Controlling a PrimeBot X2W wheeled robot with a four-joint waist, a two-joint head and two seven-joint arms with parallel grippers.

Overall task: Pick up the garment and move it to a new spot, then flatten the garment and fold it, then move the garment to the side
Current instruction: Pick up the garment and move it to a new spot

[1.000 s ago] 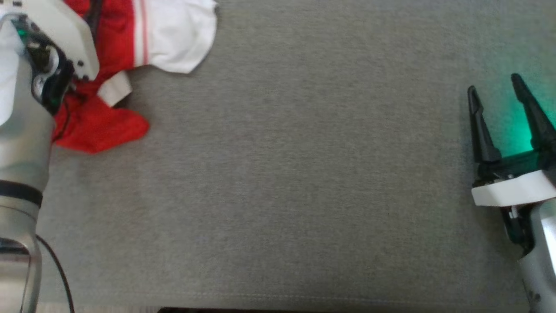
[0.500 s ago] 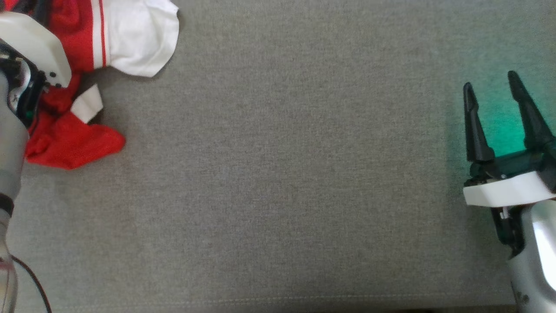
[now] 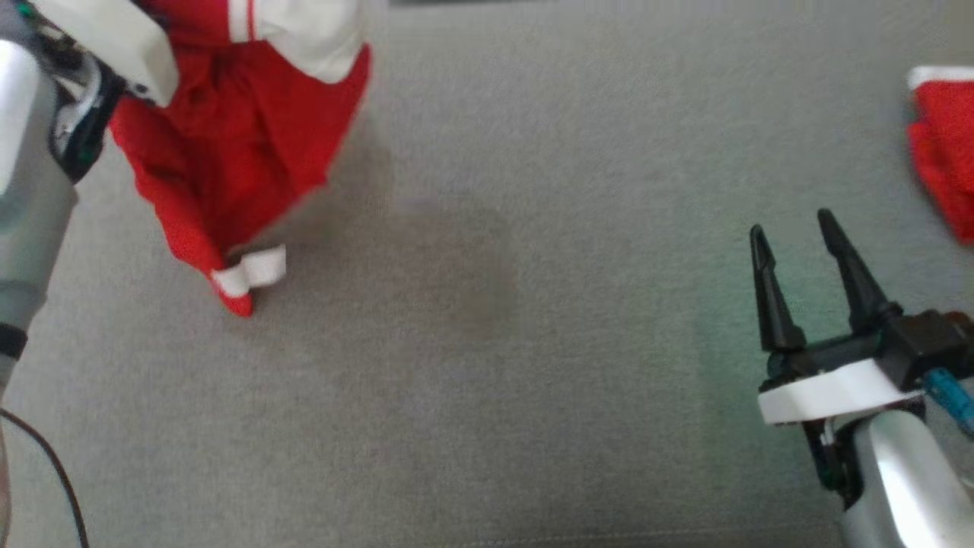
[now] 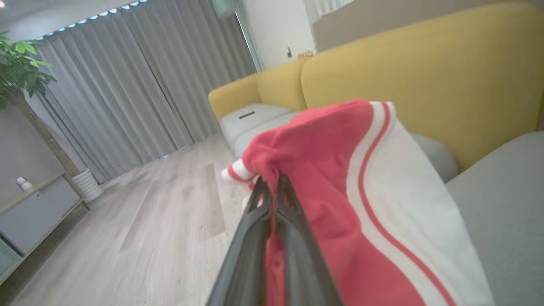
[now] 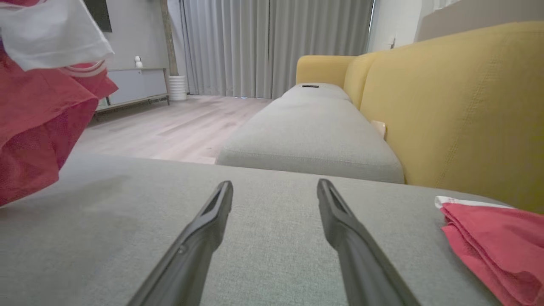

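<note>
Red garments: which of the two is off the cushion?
The hanging garment at the left, pinched in the left gripper, jaws shut. The folded garment lies flat on the cushion at the right edge.

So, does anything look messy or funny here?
Only the red and white garment: it hangs crumpled from the shut left gripper over the grey cushion, a white cuff dangling near its bottom. It's just being carried. The folded red cloth at the right edge looks tidy.

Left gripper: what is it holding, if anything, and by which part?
The left gripper is shut on the red-and-white garment, pinching a bunched fold of its red fabric. The right gripper is open and empty.
</note>
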